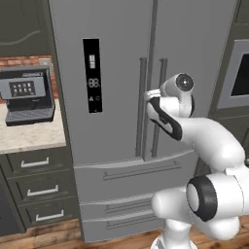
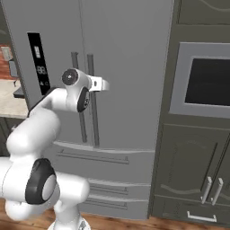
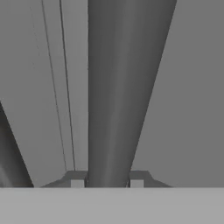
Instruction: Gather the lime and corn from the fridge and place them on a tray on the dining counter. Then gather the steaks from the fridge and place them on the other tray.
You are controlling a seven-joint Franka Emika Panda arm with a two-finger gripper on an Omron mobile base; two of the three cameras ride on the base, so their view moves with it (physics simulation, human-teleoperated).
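Note:
The tall grey steel fridge [image 1: 112,48] stands straight ahead with both French doors closed. My gripper [image 3: 107,183] is shut on the right door's long vertical handle [image 3: 118,87], which runs up between the two fingertips [image 3: 77,183]. The left base view has the gripper [image 1: 148,93] at mid-height on the handles [image 1: 160,112], and in the right base view the gripper [image 2: 104,84] sits against the same door. The door seam and the left door's handle lie just left of the held one. The lime, corn and steaks are hidden, and the trays and dining counter are out of view.
A coffee machine [image 1: 26,95] sits on the wall counter [image 1: 29,138] left of the fridge, above dark drawers [image 1: 36,192]. A built-in oven [image 2: 206,83] in dark cabinets [image 2: 197,179] stands to the fridge's right. The fridge's bottom drawers [image 1: 131,185] are closed.

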